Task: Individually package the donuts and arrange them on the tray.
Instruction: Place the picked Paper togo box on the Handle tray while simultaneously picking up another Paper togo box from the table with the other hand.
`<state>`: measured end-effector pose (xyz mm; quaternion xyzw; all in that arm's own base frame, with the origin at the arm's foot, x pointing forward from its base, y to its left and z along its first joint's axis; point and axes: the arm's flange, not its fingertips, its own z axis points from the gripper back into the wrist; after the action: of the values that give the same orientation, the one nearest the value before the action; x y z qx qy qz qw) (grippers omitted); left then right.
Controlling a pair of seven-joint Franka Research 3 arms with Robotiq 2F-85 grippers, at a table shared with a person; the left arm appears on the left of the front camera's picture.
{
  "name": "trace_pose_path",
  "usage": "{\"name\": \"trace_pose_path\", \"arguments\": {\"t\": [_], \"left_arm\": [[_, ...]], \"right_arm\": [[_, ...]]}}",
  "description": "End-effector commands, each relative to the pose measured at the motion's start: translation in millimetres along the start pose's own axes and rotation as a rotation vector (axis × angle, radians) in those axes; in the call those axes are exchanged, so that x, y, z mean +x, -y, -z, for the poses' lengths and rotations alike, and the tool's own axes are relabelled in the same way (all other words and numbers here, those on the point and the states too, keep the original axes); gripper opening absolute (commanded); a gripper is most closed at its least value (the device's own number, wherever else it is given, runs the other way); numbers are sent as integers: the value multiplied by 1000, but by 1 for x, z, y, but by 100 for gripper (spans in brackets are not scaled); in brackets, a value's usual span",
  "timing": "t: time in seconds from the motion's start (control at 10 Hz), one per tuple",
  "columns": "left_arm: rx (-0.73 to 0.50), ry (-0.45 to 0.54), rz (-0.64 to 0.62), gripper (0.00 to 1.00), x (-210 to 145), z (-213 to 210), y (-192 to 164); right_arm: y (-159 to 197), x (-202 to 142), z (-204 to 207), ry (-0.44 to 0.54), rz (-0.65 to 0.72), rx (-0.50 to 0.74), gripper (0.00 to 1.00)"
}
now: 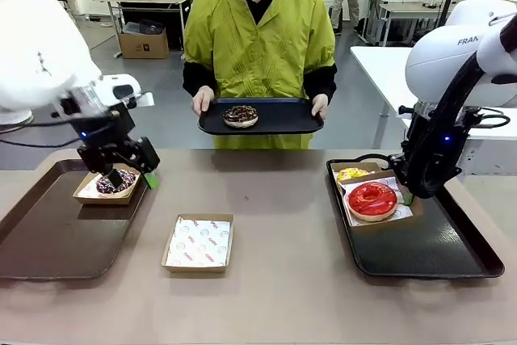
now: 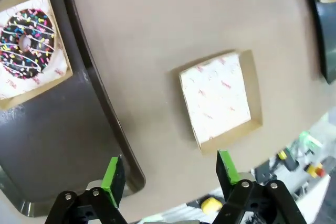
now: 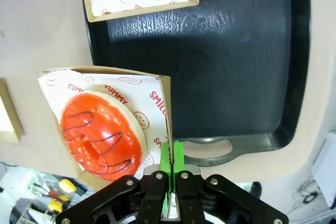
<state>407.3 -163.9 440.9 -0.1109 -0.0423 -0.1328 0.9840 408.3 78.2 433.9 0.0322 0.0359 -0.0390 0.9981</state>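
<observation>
The right gripper is pinched tight on the thin side wall of a square paper-lined cardboard box. The glossy red ring donut lies just beside its fingers. The donut looks soft and its glaze would likely smear, so the stiffer wall seems the safer hold. Bare black tray floor lies ahead, bounded by a raised rim. The left gripper hangs wide open, holding nothing.
</observation>
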Motion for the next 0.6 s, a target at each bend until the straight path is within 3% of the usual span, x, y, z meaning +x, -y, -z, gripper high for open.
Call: {"name": "trace_pose_path", "arguments": {"t": [0.0, 0.2, 0.5], "left_arm": [[128, 30, -43, 91, -6, 26, 16], [204, 40, -52, 91, -20, 55, 41], [193, 34, -65, 91, -25, 73, 62]], "right_arm": [[-2, -2, -2, 4, -4, 2, 2], [-2, -2, -2, 4, -4, 2, 2], [-2, -2, -2, 4, -4, 2, 2]]}}
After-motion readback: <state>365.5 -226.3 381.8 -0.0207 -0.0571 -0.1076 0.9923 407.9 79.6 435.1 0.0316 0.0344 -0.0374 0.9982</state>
